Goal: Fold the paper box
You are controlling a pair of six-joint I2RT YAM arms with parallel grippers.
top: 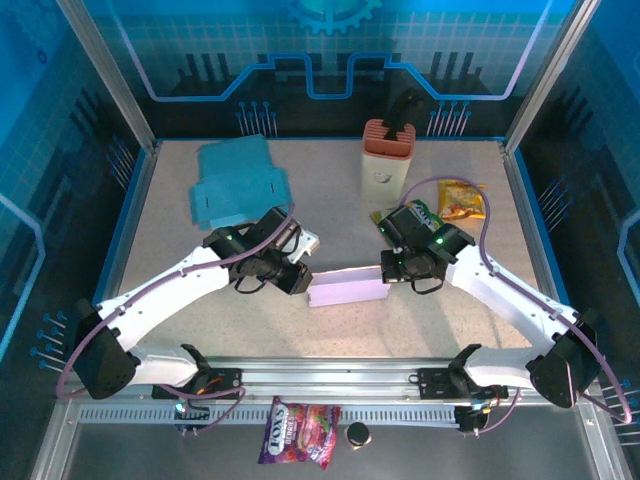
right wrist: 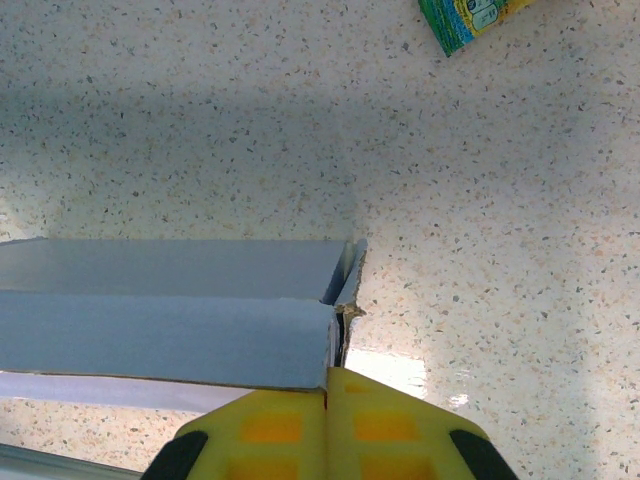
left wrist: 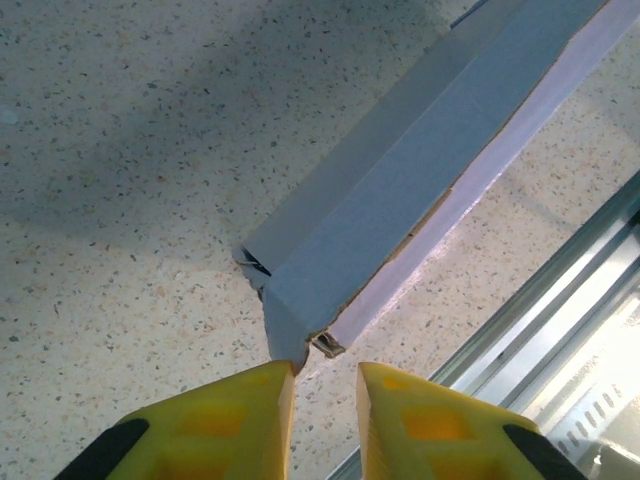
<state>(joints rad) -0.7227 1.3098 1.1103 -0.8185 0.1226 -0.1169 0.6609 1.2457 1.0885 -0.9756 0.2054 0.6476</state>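
Arms angled inward flanking paper box; right jaws closed, possibly touching.

candy bag, "fox's" lettering

Walls: blue panels carried a circuit pattern.
Table: its speckled beige top was brightly lit.
Frame: silver posts stood at corners.
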